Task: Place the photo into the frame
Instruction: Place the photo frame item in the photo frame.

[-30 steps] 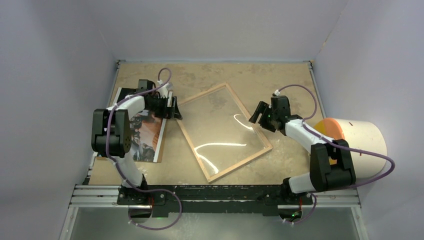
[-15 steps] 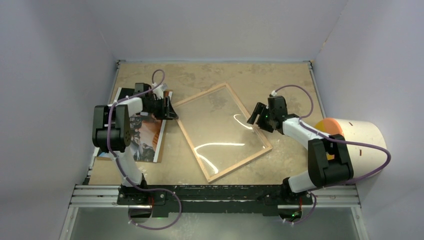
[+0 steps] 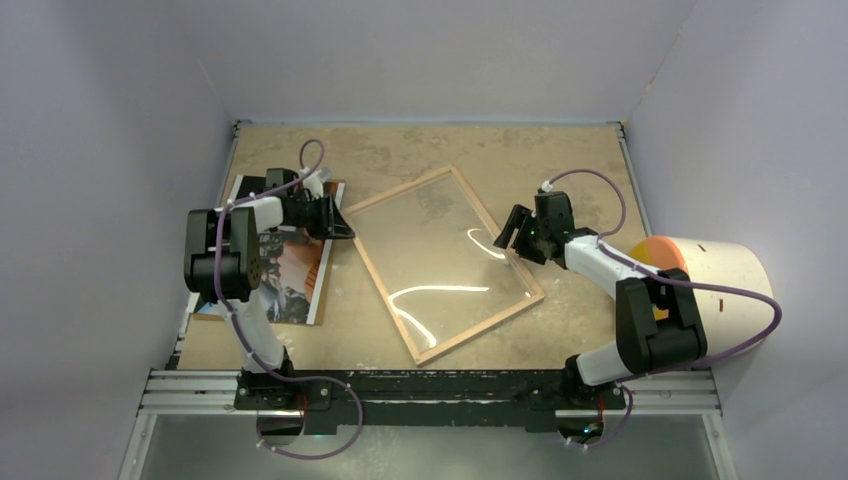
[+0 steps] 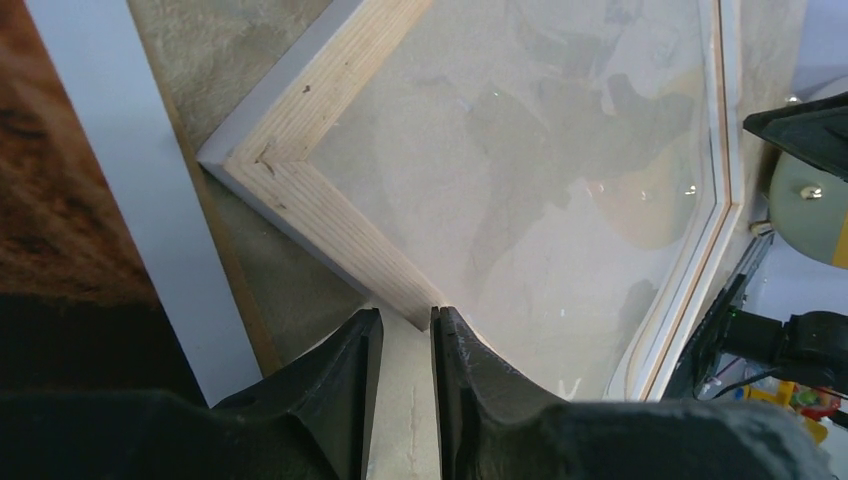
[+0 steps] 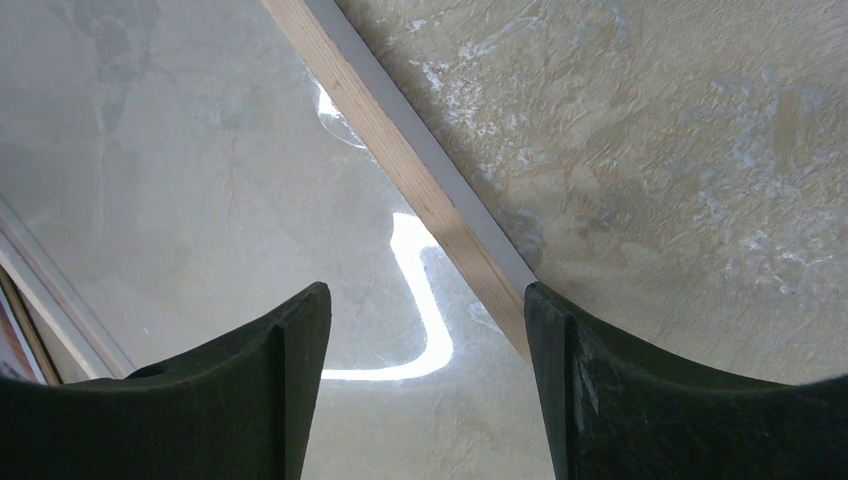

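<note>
photo [image 3: 300,268]: partly under left arm [image 3: 225,255], cut off in left wrist view | frame [image 3: 481,328]: one rail in right wrist view | left gripper [image 4: 405,316]: grip on rail unclear

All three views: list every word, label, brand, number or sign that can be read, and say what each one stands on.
No readable text in any view.
On the photo: printed image only, no caption or lettering visible.
On the frame: plain wood rails, no label or stamp.
On the white roll at the right: a couple of small dark marks, too small to read as characters.
</note>
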